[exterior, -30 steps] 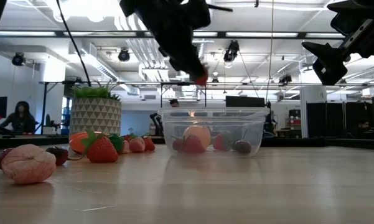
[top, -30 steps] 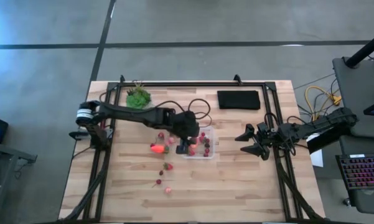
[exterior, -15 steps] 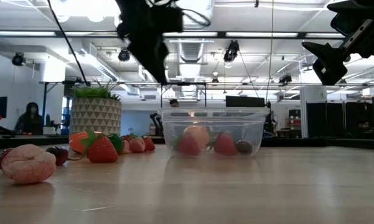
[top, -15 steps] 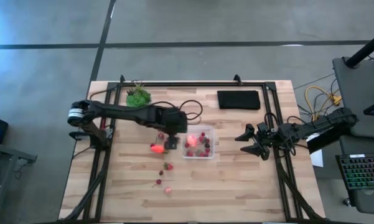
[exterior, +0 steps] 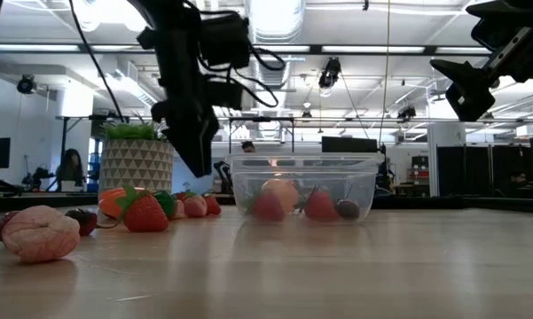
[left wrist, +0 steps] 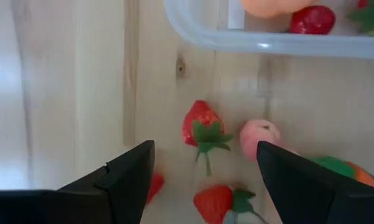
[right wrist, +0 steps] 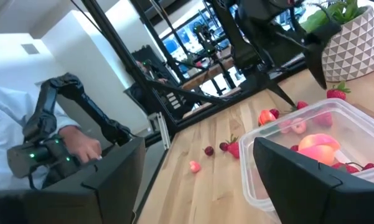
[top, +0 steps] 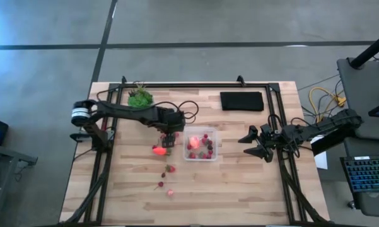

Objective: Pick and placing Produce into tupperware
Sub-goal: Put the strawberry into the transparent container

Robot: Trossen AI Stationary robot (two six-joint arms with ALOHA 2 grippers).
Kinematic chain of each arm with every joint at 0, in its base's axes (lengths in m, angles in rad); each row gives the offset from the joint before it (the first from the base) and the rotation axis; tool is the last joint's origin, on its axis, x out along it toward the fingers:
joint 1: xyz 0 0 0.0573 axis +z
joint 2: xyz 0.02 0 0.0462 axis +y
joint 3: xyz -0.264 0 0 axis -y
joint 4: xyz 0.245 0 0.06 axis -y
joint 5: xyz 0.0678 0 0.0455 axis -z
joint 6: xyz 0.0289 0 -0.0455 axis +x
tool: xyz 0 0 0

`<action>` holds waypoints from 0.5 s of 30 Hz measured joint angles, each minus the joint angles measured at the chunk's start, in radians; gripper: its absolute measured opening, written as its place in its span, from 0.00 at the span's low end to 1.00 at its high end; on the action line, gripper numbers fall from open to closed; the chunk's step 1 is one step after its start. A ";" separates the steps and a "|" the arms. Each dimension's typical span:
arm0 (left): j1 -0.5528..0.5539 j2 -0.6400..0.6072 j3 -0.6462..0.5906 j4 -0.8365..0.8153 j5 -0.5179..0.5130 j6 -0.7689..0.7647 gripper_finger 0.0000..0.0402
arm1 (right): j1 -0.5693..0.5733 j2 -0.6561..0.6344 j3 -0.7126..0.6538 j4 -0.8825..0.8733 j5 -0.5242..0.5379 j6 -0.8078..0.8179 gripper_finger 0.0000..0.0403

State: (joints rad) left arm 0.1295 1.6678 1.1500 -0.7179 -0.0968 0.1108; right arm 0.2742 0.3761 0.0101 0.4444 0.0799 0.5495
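The clear tupperware [top: 200, 145] stands mid-table with several red berries and a pale round fruit [exterior: 280, 191] inside. My left gripper [top: 168, 141] hovers open just left of it, pointing down over loose produce: a strawberry [left wrist: 199, 126], a pink piece [left wrist: 259, 137], another strawberry [left wrist: 215, 202] and an orange piece [top: 157, 150]. Its fingers touch none of them. More berries [top: 170, 168] lie nearer the front edge. My right gripper [top: 251, 144] waits open in the air at the right side of the table.
A potted green plant [top: 140, 98] stands at the far left and a black pad [top: 242, 101] at the far right. A large pink piece [exterior: 40, 232] lies near the low camera. A person's sleeve [right wrist: 12, 124] shows beyond the table.
My left gripper, which held a red berry above the tupperware, has let it go; the berry now lies inside. The gripper has then moved toward the table's left edge, clear of the tupperware, and come down over the loose produce beside it.
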 joint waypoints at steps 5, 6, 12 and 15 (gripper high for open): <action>0.010 0.032 -0.006 0.084 -0.009 0.043 0.67 | 0.000 -0.001 0.000 0.001 0.000 0.000 0.73; 0.011 0.040 -0.006 0.099 -0.009 0.060 0.67 | 0.000 0.000 0.000 0.000 0.000 0.000 0.73; 0.026 0.060 -0.020 0.115 -0.001 0.082 0.67 | 0.000 -0.001 0.000 0.000 0.000 0.000 0.74; 0.038 0.063 -0.049 0.113 0.014 0.080 0.67 | 0.000 -0.001 0.000 0.001 0.000 0.000 0.74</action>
State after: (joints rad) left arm 0.1671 1.7308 1.1011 -0.6045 -0.0824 0.1905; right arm 0.2742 0.3748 0.0101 0.4456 0.0796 0.5495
